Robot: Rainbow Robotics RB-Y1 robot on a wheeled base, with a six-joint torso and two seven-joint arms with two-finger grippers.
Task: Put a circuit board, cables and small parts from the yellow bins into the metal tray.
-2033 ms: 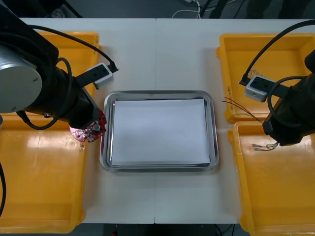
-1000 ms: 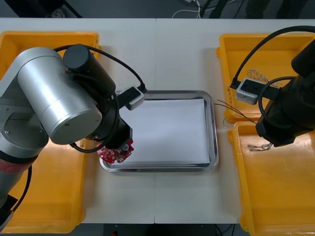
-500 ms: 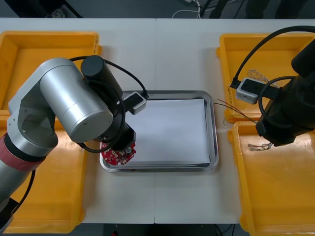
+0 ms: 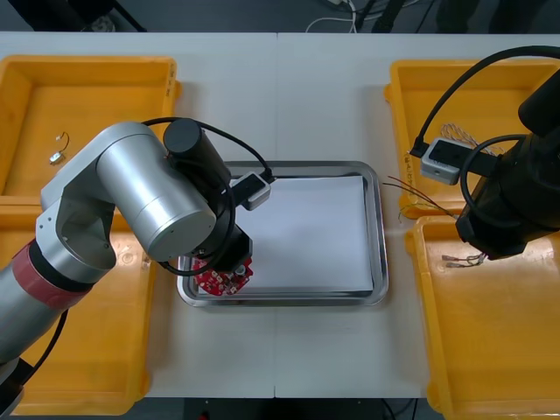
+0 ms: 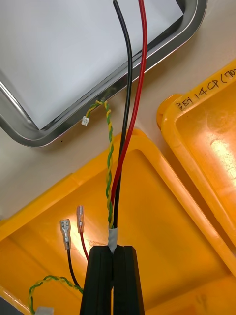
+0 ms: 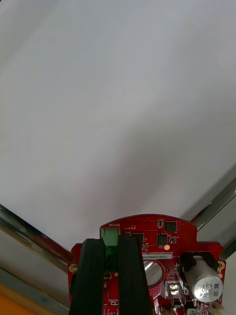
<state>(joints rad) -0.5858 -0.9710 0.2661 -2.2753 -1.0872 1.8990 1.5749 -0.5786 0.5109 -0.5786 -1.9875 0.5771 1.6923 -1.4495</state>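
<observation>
Black-fingered left gripper pinches round red circuit board at its green terminal, over near-left corner of white-lined metal tray, partly over the rim. Release here: board could land tilted on the rim or slip onto the surface. Right gripper clamps black, red and twisted yellow-green cables above near right yellow bin (long ends could snag the tray rim).

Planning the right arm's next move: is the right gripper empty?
No, the right gripper is shut on the taped end of a bundle of cables over a yellow bin.
</observation>
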